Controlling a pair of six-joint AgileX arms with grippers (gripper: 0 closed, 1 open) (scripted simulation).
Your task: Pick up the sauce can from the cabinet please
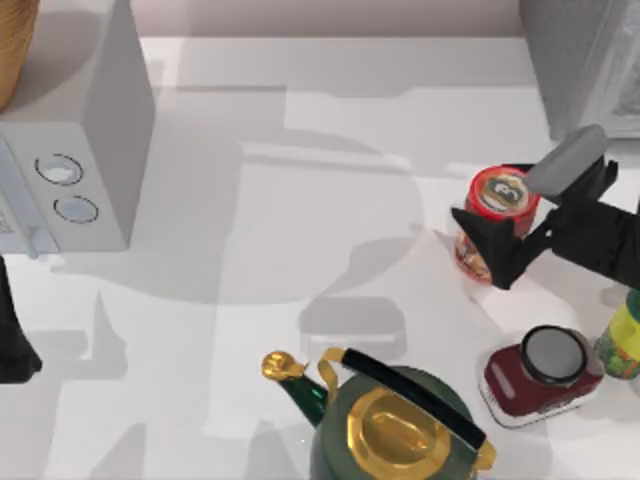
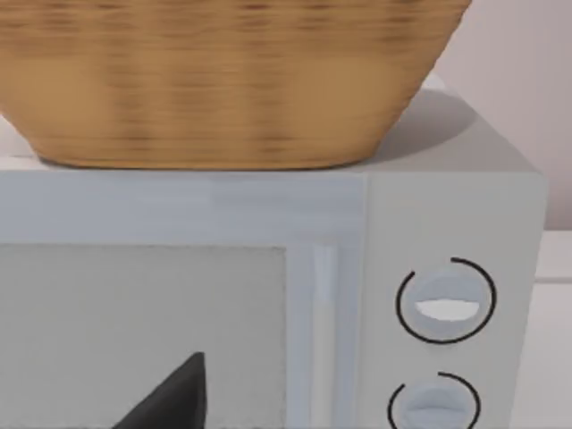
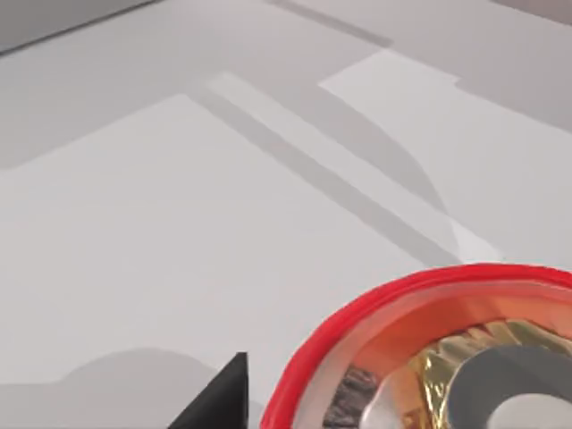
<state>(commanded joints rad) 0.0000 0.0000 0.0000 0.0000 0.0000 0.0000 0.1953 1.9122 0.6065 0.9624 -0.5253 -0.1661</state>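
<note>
Straddling the upright sauce can (image 1: 499,200) on the cabinet (image 1: 585,60), right gripper (image 1: 500,235) fingers stood open around it; left arm parked far off.

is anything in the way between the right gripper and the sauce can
Nothing visible does. In the top view the right gripper is already at the sauce can, one finger on each side of its body. The dark-red jar stands nearer the front edge, apart from both.

i see a white counter (image 1: 300,250) crossed by soft grey shadows. left of its middle stands a pale grey appliance (image 1: 75,150); behind that, a plain pinkish wall (image 1: 330,15).
</note>
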